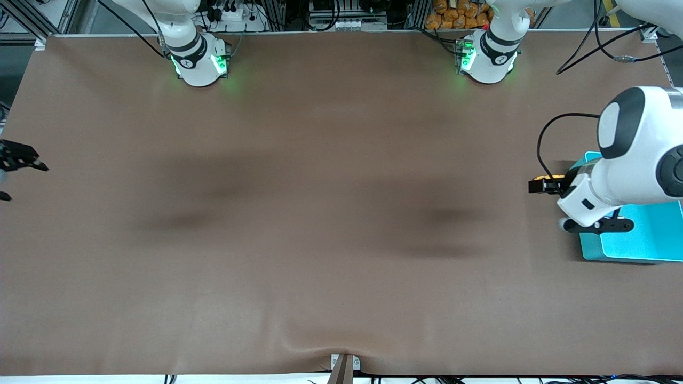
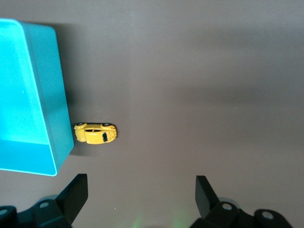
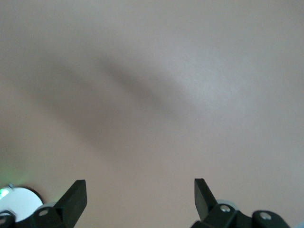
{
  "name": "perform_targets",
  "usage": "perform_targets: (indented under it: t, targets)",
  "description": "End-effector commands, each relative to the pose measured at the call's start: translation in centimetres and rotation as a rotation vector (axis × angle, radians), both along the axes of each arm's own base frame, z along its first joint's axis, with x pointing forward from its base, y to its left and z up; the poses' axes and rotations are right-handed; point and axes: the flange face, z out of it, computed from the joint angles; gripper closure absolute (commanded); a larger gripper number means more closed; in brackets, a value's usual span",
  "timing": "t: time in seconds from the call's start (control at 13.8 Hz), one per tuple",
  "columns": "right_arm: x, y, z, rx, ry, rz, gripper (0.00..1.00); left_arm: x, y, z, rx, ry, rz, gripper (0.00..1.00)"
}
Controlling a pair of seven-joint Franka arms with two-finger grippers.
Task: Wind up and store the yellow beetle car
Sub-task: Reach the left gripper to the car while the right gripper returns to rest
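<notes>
The yellow beetle car (image 2: 95,133) sits on the brown table cloth right beside a corner of the turquoise bin (image 2: 28,95). In the front view only a yellow sliver of the car (image 1: 544,177) shows beside the bin (image 1: 640,240), at the left arm's end of the table. My left gripper (image 2: 141,190) hangs open and empty above the cloth, close to the car and not touching it; in the front view it (image 1: 549,186) is over the bin's edge. My right gripper (image 3: 140,190) is open and empty over bare cloth at the right arm's end (image 1: 21,181), moving.
The brown cloth (image 1: 320,213) covers the whole table. The two arm bases (image 1: 200,61) (image 1: 488,58) stand along the edge farthest from the front camera. The left arm's white wrist (image 1: 629,160) hides part of the bin.
</notes>
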Motion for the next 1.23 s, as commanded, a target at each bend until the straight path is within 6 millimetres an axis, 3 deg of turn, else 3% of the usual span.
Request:
perform_targets:
  t: [0.0, 0.07, 0.22, 0.43, 0.72, 0.87, 1.16]
  targets:
    - [-0.1, -0.7, 1.9, -0.018, -0.019, -0.135, 0.00, 0.1, 3.2, 1.0, -0.034, -0.010, 0.066, 0.00]
    - [-0.1, -0.6, 2.2, -0.024, -0.026, -0.199, 0.00, 0.2, 3.9, 0.4, -0.051, -0.001, 0.096, 0.00]
    - [0.0, -0.2, 2.9, -0.028, -0.042, -0.321, 0.00, 0.0, 7.2, -0.4, -0.090, 0.019, 0.175, 0.00]
    - [-0.3, 0.8, 4.7, -0.028, -0.066, -0.413, 0.00, -0.1, 7.1, -0.5, -0.087, 0.026, 0.177, 0.00]
    - [-0.3, 0.8, 5.0, -0.030, -0.078, -0.419, 0.00, -0.7, 5.8, -3.0, -0.020, 0.072, 0.371, 0.00]
    - [-1.1, 0.4, 6.6, -0.001, -0.103, -0.449, 0.00, -1.2, 4.7, -3.9, 0.023, 0.088, 0.466, 0.00]
    - [-1.5, 1.4, 7.8, -0.006, -0.117, -0.512, 0.00, -4.1, 2.7, -6.3, 0.105, 0.049, 0.645, 0.00]
